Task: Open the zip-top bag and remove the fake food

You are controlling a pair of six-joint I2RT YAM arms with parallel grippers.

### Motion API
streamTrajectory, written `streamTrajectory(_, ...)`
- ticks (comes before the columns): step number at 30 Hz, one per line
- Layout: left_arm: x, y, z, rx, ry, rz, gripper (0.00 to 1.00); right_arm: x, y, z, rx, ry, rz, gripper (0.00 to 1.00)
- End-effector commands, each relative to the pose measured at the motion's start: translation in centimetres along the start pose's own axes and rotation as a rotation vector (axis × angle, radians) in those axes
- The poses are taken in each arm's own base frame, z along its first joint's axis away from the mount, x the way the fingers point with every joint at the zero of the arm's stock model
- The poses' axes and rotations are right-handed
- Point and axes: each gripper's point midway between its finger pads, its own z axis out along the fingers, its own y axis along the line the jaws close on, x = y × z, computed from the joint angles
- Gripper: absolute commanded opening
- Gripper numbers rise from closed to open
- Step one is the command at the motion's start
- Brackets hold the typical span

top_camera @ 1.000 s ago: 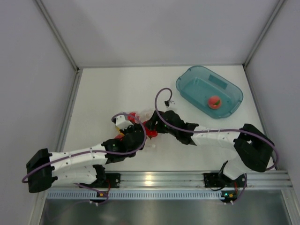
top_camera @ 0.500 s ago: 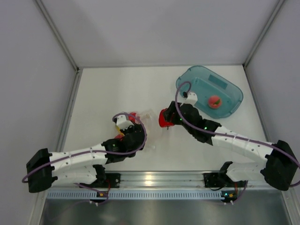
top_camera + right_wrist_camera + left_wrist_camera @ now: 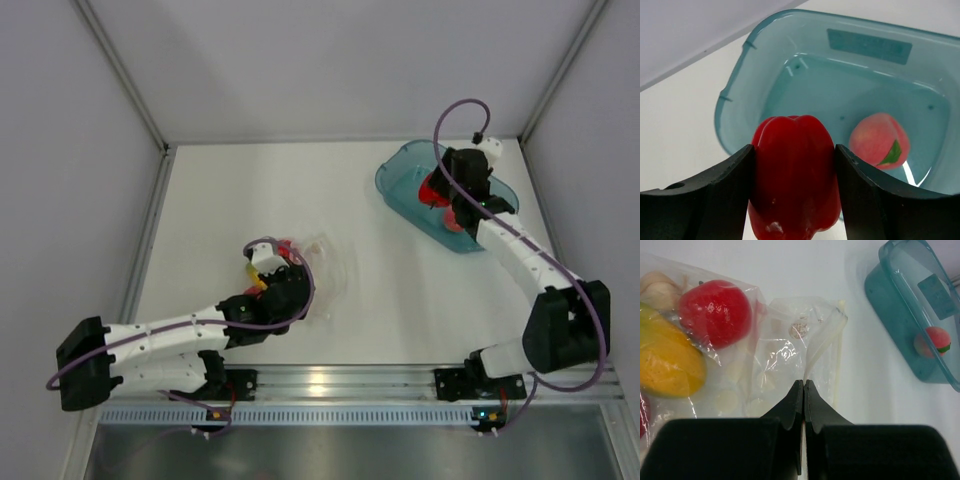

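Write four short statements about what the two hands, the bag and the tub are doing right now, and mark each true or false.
1. The right hand grips a red pepper. True.
2. The teal tub has nothing in it. False: a peach lies inside.
3. The left hand is shut on the plastic of the zip-top bag. True.
4. The bag is emptied of food. False: a red fruit and a yellow fruit are inside it.

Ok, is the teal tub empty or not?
Not empty: a peach lies on the tub floor. The red pepper is held in the right gripper above it.
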Motion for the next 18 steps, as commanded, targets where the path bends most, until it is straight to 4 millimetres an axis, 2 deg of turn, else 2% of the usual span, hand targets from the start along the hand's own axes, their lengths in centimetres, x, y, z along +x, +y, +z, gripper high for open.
streamTrajectory(1, -1.3, -2.2, -0.5, 0.05, 0.0, -0.008, 0.0, -1.7, -1.2, 3.5, 0.052, 0.0, -0.06, 0.37)
streamTrajectory(2, -1.3, -2.4, -0.5, 0.057, 0.005, 0.001, 0.0, -3.0, -1.0, 4.2, 0.059, -0.017, -0.059, 0.38)
streamTrajectory(3, -1.2, -2.6, -0.6, 0.066, 0.015, 0.005, 0.0, -3.1, -1.9, 5.0, 0.095, -0.006, -0.061, 0.39)
streamTrajectory(4, -1.3, -2.8, -0.7, 0.076, 0.02, 0.01, 0.0, -2.1, -2.4, 6.5, 0.117, 0.026, -0.08, 0.4)
streamTrajectory(5, -1.3, -3.0, -0.8, 0.082, 0.023, 0.012, 0.0, -3.2, -2.5, 7.2, 0.127, 0.01, -0.074, 0.42)
streamTrajectory(6, -1.3, -3.2, -1.0, 0.094, 0.034, 0.015, 0.0, -3.0, -2.7, 7.9, 0.139, 0.021, -0.083, 0.42)
streamTrajectory(7, -1.3, -3.4, -1.0, 0.101, 0.038, 0.026, 0.0, -1.9, -3.1, 9.3, 0.153, 0.053, -0.105, 0.43)
streamTrajectory(8, -1.3, -3.4, -1.1, 0.107, 0.042, 0.03, 0.0, -2.6, -2.8, 9.9, 0.15, 0.047, -0.106, 0.45)
streamTrajectory(9, -1.3, -3.6, -1.2, 0.115, 0.047, 0.036, 0.0, -2.5, -2.8, 10.4, 0.146, 0.061, -0.118, 0.46)
streamTrajectory(10, -1.4, -3.7, -1.3, 0.121, 0.05, 0.046, 0.0, -1.0, -3.3, 11.3, 0.164, 0.107, -0.139, 0.48)
streamTrajectory(11, -1.5, -3.8, -1.4, 0.126, 0.049, 0.047, 0.0, -1.8, -3.0, 11.6, 0.162, 0.1, -0.137, 0.6)
streamTrajectory(12, -1.7, -3.9, -1.4, 0.13, 0.048, 0.051, 0.0, -1.7, -2.8, 11.8, 0.16, 0.108, -0.143, 0.67)
streamTrajectory(15, -2.0, -4.4, -1.7, 0.147, 0.053, 0.072, 0.0, -1.8, -2.8, 11.5, 0.157, 0.109, -0.135, 0.81)
streamTrajectory(17, -2.0, -4.9, -1.8, 0.165, 0.064, 0.093, 0.0, -2.6, -2.5, 10.7, 0.143, 0.089, -0.125, 0.89)
streamTrajectory(18, -2.3, -5.4, -1.9, 0.179, 0.064, 0.103, 0.0, -3.2, -1.7, 9.9, 0.102, 0.081, -0.122, 0.94)
